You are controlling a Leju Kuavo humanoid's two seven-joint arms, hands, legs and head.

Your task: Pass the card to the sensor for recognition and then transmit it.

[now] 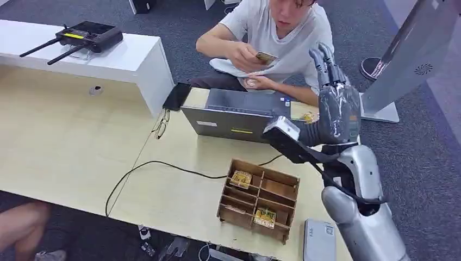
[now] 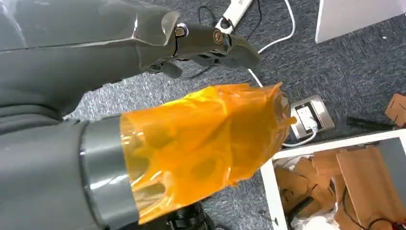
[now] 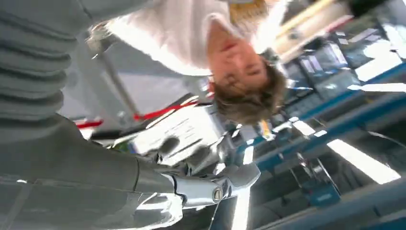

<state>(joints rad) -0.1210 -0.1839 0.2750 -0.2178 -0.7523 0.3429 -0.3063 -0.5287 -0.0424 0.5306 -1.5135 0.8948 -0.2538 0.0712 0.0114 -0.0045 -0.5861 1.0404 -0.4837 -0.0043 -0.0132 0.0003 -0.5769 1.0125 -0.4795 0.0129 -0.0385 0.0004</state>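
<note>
Fingers apart and holding nothing, the right hand [image 1: 334, 92] stands raised above the far edge of the table [image 1: 65, 147], just past the open laptop [image 1: 239, 114]. A seated person [image 1: 282, 38] beyond the laptop holds the card [image 1: 266, 57] in one hand. Near the table's front edge sits a wooden divided box [image 1: 260, 198] with small packets in three of its compartments. The left hand [image 2: 143, 120], its thumb wrapped in orange film, hangs over grey carpet; its fingers grip nothing.
</note>
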